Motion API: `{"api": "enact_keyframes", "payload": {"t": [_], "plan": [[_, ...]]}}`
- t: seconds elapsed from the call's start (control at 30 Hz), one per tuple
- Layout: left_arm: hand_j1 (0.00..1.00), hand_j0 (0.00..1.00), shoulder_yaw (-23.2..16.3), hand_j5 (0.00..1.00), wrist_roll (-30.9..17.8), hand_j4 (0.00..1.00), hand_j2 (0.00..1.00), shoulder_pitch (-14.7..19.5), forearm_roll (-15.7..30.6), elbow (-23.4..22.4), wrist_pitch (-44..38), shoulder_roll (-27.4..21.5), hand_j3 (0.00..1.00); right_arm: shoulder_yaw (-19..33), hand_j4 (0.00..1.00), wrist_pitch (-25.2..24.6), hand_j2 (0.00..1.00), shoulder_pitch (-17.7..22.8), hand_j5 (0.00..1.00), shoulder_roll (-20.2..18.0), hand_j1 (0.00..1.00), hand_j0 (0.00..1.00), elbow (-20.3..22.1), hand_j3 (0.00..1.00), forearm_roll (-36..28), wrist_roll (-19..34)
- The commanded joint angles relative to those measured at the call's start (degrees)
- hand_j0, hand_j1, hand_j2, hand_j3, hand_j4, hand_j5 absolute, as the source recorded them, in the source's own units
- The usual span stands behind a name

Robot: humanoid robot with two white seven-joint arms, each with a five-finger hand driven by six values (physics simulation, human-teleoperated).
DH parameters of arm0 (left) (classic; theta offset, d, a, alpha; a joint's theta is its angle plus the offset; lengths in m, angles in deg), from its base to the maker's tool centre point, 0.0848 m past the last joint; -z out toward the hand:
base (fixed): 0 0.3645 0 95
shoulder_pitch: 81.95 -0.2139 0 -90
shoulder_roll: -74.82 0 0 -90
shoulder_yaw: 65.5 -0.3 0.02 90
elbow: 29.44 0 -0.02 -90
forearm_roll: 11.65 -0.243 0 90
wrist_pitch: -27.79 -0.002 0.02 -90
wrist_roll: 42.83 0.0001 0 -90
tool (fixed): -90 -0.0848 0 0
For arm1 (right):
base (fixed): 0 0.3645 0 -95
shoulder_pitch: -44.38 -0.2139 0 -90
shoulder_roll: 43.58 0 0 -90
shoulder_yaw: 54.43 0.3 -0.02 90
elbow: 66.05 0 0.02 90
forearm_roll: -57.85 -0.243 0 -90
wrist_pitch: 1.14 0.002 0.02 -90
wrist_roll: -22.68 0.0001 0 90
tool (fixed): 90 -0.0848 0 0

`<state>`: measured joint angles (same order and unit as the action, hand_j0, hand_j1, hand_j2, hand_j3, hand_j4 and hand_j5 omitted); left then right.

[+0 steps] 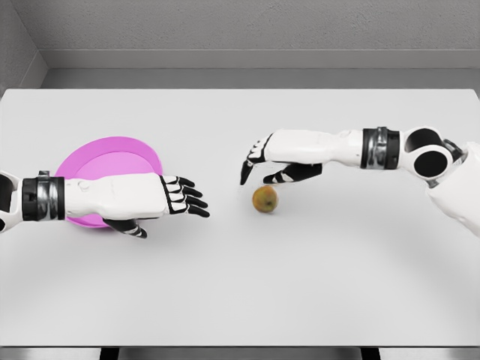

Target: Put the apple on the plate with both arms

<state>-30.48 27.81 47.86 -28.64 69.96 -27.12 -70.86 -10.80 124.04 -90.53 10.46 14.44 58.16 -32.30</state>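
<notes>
Beneath the left hand (146,199), the pink plate (112,159) lies partly hidden

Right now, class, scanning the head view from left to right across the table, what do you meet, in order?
Pink plate → left hand → apple → right hand.

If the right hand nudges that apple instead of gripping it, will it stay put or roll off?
Probably roll: the apple looks round and sits loose on the smooth table, nothing bracing it. The right hand hovers open just above it, so a glancing touch may push it aside. It looks small and rigid, so likely light; the plate sits well off to its left.
</notes>
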Motion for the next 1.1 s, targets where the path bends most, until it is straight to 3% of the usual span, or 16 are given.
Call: {"api": "enact_keyframes", "payload": {"t": [0.0,0.07,0.17,0.3,0.37,0.4,0.57,0.6,0.63,0.67,0.77,0.9,1.07], "plan": [[1.0,1.0,0.05,1.0,0.03,1.0,1.0,0.09,0.38,0.0,-0.09,-0.04,1.0,5.5,0.93,-0.18,0.93,0.0,0.93,-4.11,0.93,0.93,-1.21,0.93,-0.4,-0.02],[1.0,1.0,0.05,1.0,0.03,1.0,1.0,0.18,0.38,0.0,-0.09,-0.04,1.0,7.09,1.0,-0.18,1.0,0.88,1.0,-5.26,1.0,1.0,-1.21,1.0,-0.4,-0.02],[1.0,1.0,0.05,1.0,0.03,1.0,1.0,0.35,0.38,0.0,-0.09,-0.13,1.0,8.4,1.0,-0.18,1.0,1.67,1.0,-6.14,1.0,1.0,-1.21,1.0,-0.4,-0.02],[1.0,1.0,0.05,1.0,0.03,1.0,1.0,1.58,0.65,0.09,-0.09,-0.04,1.0,15.0,1.0,-0.18,1.0,5.89,1.0,-9.21,1.0,1.0,-1.21,1.0,-0.31,-0.02],[1.0,1.0,-0.04,1.0,-0.67,1.0,1.0,4.04,0.47,-0.69,-0.09,2.07,1.0,15.88,1.0,-0.18,1.0,7.21,1.0,-10.35,1.0,1.0,-1.21,1.0,-0.4,-0.02],[1.0,1.0,-0.04,1.0,-3.48,1.0,1.0,5.71,0.47,-2.28,-0.09,4.35,1.0,17.19,1.0,-0.18,1.0,7.56,1.0,-11.59,1.0,1.0,-1.21,1.0,-0.31,-0.02],[1.0,1.0,-0.12,1.0,-7.71,1.0,1.0,9.4,0.38,-3.6,-0.09,12.97,1.0,17.72,1.0,-0.18,1.0,8.7,1.0,-12.11,1.0,1.0,-1.21,1.0,-0.22,-0.02],[1.0,1.0,-4.42,1.0,-8.15,1.0,1.0,13.44,-0.05,-4.39,-0.09,15.6,1.0,17.72,1.0,-0.18,1.0,9.14,1.0,-12.11,1.0,1.0,-1.21,1.0,-0.22,-0.02],[1.0,1.0,-8.64,1.0,-8.15,1.0,1.0,16.96,-0.32,-6.32,-0.09,18.24,1.0,17.72,1.0,-0.18,1.0,9.23,1.0,-12.11,1.0,1.0,-1.13,1.0,-0.14,-0.02],[1.0,1.0,-10.76,1.0,-8.15,1.0,1.0,17.93,-0.41,-7.46,-0.09,20.26,1.0,17.72,1.0,-0.18,1.0,9.58,1.0,-12.03,1.0,1.0,-1.13,1.0,-0.14,-0.02],[1.0,1.0,-11.2,1.0,-8.15,1.0,1.0,19.51,-1.2,-10.36,-0.09,23.87,1.0,17.72,1.0,-0.18,1.0,10.02,1.0,-12.11,1.0,1.0,-1.13,1.0,-0.14,-0.02],[1.0,1.0,-11.29,1.0,-8.06,1.0,1.0,19.6,-1.11,-25.21,-0.09,32.22,1.0,17.72,1.0,-0.18,1.0,9.84,1.0,-12.11,1.0,1.0,-1.21,1.0,-0.14,-0.02],[1.0,1.0,-11.81,1.0,-7.71,1.0,1.0,19.51,1.26,-26.27,-0.09,32.22,1.0,17.72,1.0,-0.18,1.0,10.11,1.0,-12.11,1.0,1.0,-1.21,1.0,-0.05,-0.02]]}}
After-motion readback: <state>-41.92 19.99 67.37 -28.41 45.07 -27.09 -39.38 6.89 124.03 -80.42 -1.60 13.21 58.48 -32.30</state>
